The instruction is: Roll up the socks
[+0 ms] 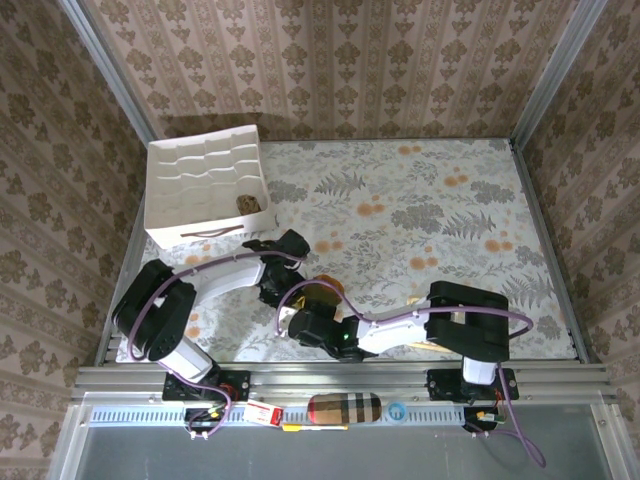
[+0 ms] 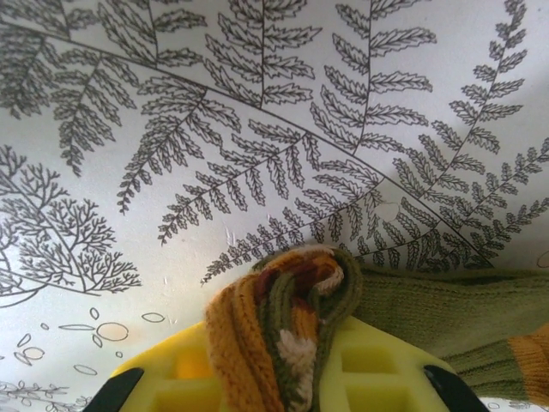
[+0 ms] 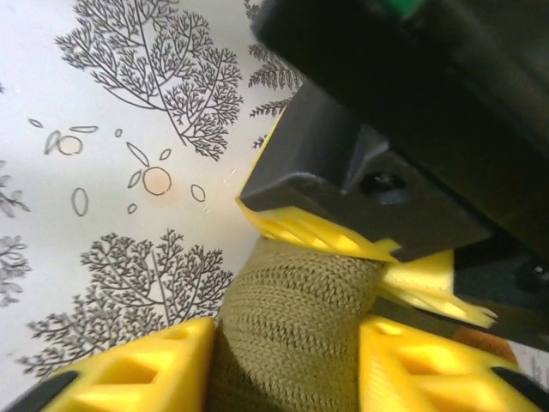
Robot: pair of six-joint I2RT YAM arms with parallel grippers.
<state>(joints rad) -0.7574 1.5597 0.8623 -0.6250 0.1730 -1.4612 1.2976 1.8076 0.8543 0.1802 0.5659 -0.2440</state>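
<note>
Barely into rolling, most left to do: gripping olive sock [image 2: 420,300] by worktop's [image 1: 420,200] near edge with left hand [image 2: 283,365] on bunched striped end and right hand [image 3: 287,360] on body.

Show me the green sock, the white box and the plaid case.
green sock [image 3: 292,326], right wrist view, on its ribbed knit middle.
white box [image 1: 195,175], top external view, on its bare divided inside.
plaid case [image 1: 345,408], top external view, on its middle.

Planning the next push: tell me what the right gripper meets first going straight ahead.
The olive green sock fills the gap between the right gripper's fingers; just beyond it stands the left gripper, likely the first hard contact, depth unclear.
</note>
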